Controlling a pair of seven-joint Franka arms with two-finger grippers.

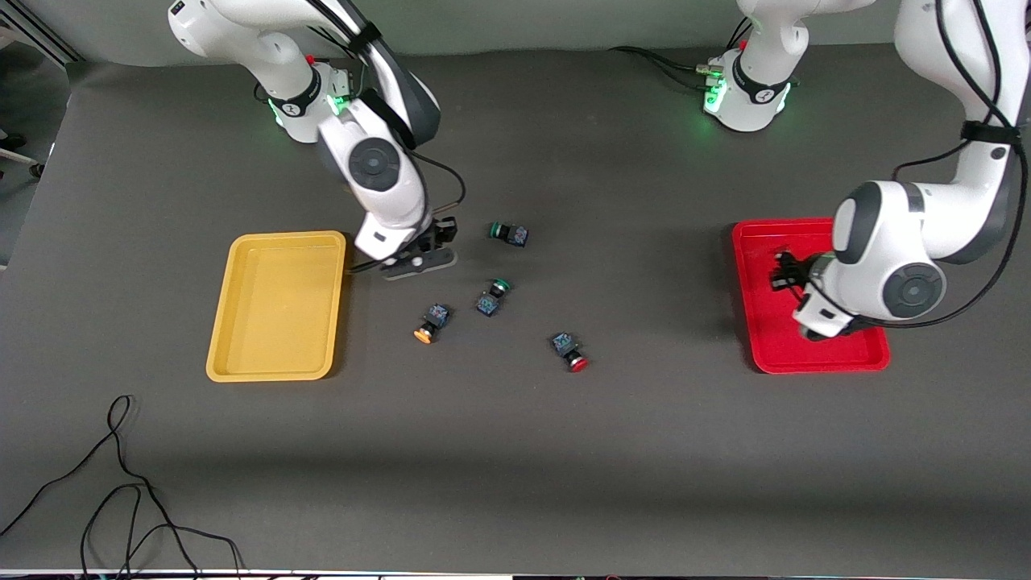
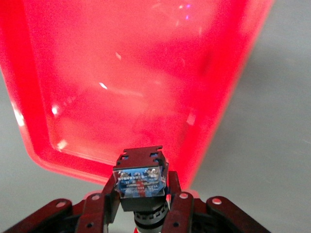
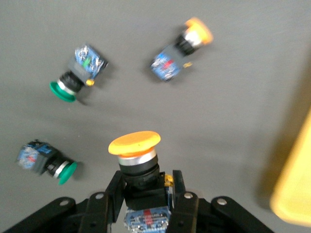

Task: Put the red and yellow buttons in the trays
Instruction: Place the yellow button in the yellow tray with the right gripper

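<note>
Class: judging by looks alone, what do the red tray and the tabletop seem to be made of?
Red tray: probably glossy, slightly translucent plastic; bright highlights glint on its floor and rounded rim. Tabletop: matte dark grey covering, perhaps rubber or fabric matting; no glare, faint soft shadows.

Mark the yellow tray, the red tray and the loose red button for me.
yellow tray (image 1: 278,310), front view, bare floor.
red tray (image 1: 757,242), front view, floor near a corner.
red button (image 1: 577,363), front view, red cap.

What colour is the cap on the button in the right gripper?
Orange-yellow cap; clearest in the right wrist view.
</note>
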